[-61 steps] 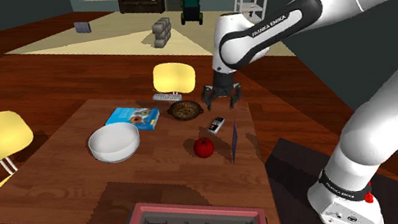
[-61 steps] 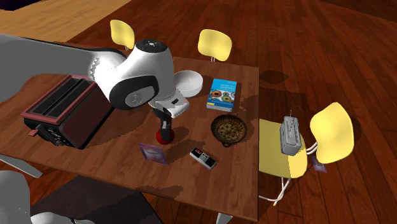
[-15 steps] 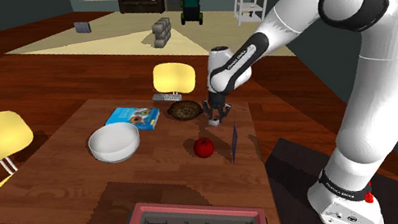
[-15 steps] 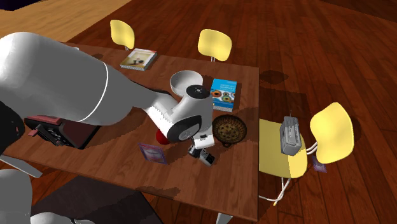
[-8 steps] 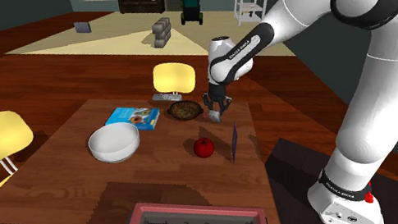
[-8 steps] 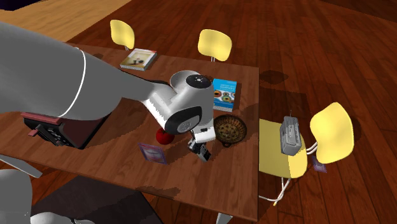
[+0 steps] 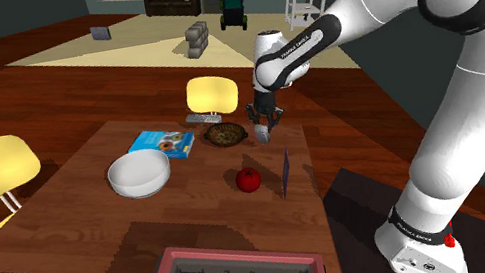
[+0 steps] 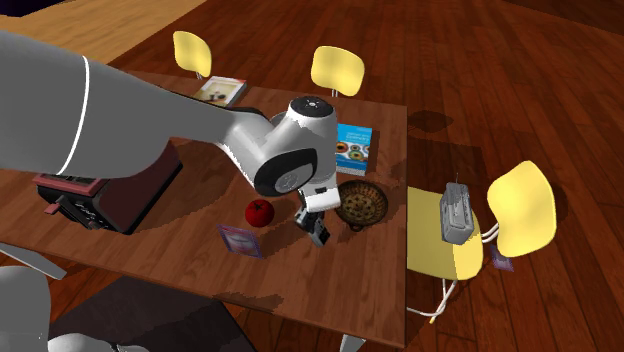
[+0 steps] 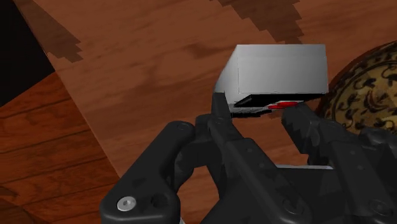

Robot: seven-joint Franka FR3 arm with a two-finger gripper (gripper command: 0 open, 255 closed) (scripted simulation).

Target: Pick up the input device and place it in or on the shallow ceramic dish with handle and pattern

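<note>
White arm (image 7: 468, 72) arches up high and stretches toward the shoulder view's left, bending down at the end — claw (image 7: 262, 135) clamped tight around the grey controller (image 9: 280, 70).

Grey controller (image 9: 280, 67) (red, black face), gold-patterned dish (image 8: 360, 205)

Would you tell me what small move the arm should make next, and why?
Probably shift the grey controller sideways over the patterned dish: the gripper is shut on it, it seems lifted off the table, and the dish lies just beside it.
</note>
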